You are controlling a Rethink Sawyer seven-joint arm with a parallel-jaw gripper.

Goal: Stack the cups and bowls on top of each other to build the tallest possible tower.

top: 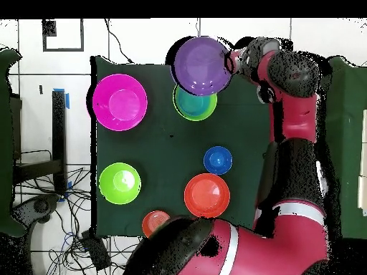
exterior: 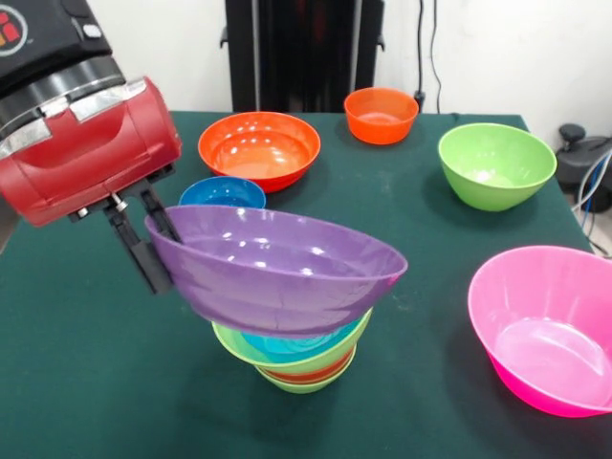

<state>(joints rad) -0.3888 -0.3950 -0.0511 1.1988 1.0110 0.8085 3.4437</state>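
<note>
My gripper (exterior: pixel 158 251) is shut on the left rim of a wide purple bowl (exterior: pixel 277 268), holding it tilted just above the tower (exterior: pixel 296 359). The tower shows a small green base, an orange band, a lime green rim and a teal bowl inside. From overhead the purple bowl (top: pixel 202 66) overlaps the tower (top: pixel 195 104), with the gripper (top: pixel 233 61) at its right rim. Loose on the green table lie a large pink bowl (exterior: pixel 545 330), a lime green bowl (exterior: pixel 495 164), a large orange bowl (exterior: pixel 258 148), a small orange bowl (exterior: pixel 381 115) and a small blue bowl (exterior: pixel 222 194).
The table's front edge lies close below the tower (exterior: pixel 115 421). The arm's red body (exterior: pixel 86 153) fills the upper left. Cables hang beyond the table's right side (exterior: pixel 593 182). Overhead, the pink bowl (top: pixel 120 102) sits left of the tower.
</note>
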